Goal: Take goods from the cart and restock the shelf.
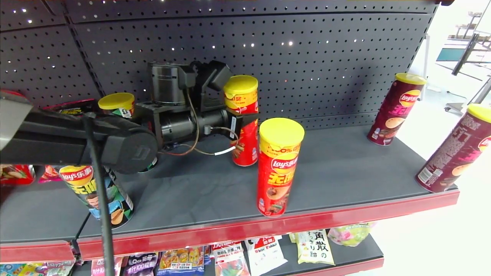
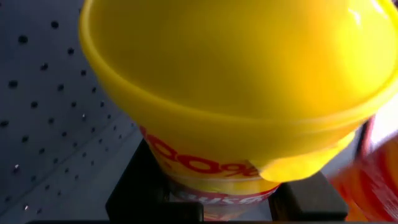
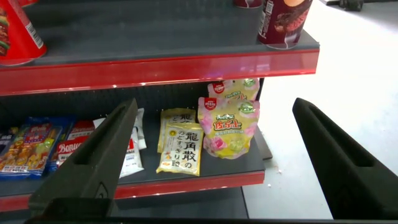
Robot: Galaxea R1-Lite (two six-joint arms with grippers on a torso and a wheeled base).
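Observation:
My left gripper (image 1: 245,119) is shut on a red chip can with a yellow lid (image 1: 241,90), held upright toward the back of the grey shelf board (image 1: 345,165), with its base at the board. In the left wrist view the can's lid (image 2: 249,74) looms close, with a dark finger (image 2: 140,190) on either side of the can's body. A second red can (image 1: 278,168) stands in front of it near the shelf's red front edge. My right gripper (image 3: 211,155) is open and holds nothing, lower down in front of the shelf below.
Two maroon cans (image 1: 397,109) (image 1: 454,149) stand at the right end of the shelf. A dark printed can (image 1: 96,191) and another yellow-lidded can (image 1: 117,104) stand at the left, near my left arm. Snack bags (image 3: 180,149) (image 3: 230,124) lie on the lower shelf.

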